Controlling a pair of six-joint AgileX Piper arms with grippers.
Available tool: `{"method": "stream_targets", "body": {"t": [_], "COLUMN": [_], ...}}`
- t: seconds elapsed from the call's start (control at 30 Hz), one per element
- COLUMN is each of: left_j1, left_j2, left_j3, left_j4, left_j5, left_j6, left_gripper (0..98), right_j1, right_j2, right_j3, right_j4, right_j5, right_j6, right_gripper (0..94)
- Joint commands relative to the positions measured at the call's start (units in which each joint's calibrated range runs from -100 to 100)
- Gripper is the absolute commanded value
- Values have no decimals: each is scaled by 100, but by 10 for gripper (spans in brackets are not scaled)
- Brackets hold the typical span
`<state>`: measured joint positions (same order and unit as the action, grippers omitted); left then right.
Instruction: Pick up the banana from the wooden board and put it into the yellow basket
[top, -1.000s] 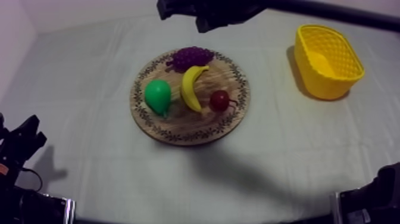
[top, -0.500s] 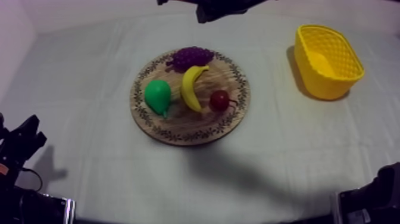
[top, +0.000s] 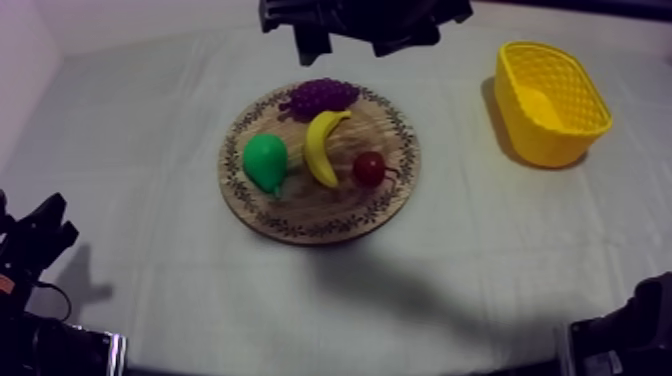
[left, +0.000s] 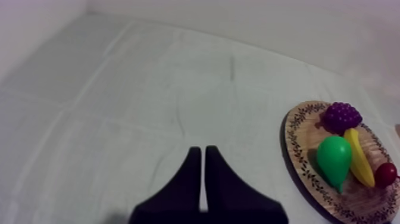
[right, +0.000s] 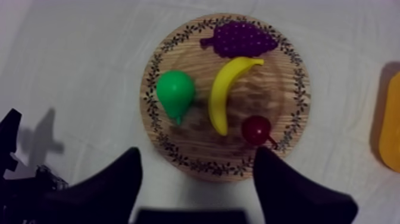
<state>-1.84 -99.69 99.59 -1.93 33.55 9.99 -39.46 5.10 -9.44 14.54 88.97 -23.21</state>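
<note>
Over the far side of the wooden board (top: 388, 130), my right fingers (right: 116, 182) hang released, spread wide with nothing between them and touching nothing. Looking down past them, I see the near rim of the board between the two tips. The banana (right: 225, 89) lies on the board near its middle, untouched, its curved length running from just below the bunch of grapes (right: 241, 39) toward the small red fruit (right: 257, 128). Its upper tip is just beside the grapes; its lower end is just beside the red fruit. The pear (right: 174, 92) rests on the other side of the banana, close to it, though I cannot tell whether they touch. All four fruits sit inside the patterned rim.

The yellow basket (top: 520, 120) stands upright on the counter (top: 150, 120), well apart from the board, at my right side, with nothing visible in it.

My left fingers (left: 189, 179) are clenched together on nothing, a narrow wedge low over bare grey-white cloth at my left side, with the board off to one side and well apart from them.
</note>
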Motion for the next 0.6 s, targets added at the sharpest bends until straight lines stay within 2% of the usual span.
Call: {"method": "stream_targets", "body": {"t": [0.0,0.17,0.57], "left_j1": [-1,-1,-1], "left_j2": [-5,-5,-5], "left_j3": [-4,-4,-4], "left_j4": [0,0,0], "left_j5": [-1,-1,-1], "left_j6": [0,0,0], "left_gripper": [0,0,0], "right_j1": [7,16,166], "right_j2": [21,99,720], "right_j3": [4,-34,-222], "right_j4": [-35,-72,-214], "right_j5": [-22,-43,-263], "right_j6": [19,20,123], "right_gripper": [643,675,651]}}
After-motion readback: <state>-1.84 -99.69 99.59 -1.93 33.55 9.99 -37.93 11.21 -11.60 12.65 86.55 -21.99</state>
